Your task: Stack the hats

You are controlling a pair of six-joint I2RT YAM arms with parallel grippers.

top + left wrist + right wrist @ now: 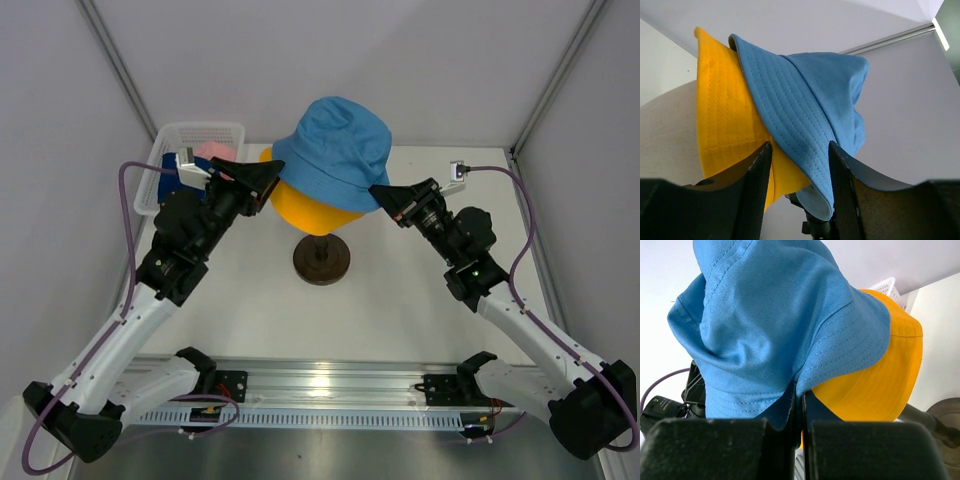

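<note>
The right pincer [799,409] is clamped on the brim of the light blue hat [335,150]. The left pincer [799,150] stands parted, its dark fingers straddling the stitched brims of that hat and of the yellow hat [305,215] beneath it. Both soft cloth hats sit stacked on a stand with a dark round base [321,262], mid-way across the pale table [400,300]. At the far left, a white mesh basket [200,127] holds a pink hat [213,150] and a navy hat [176,180]. Plain white walls [300,50] enclose the table.

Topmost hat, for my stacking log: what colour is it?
Light blue hat; clearest from top external.
</note>
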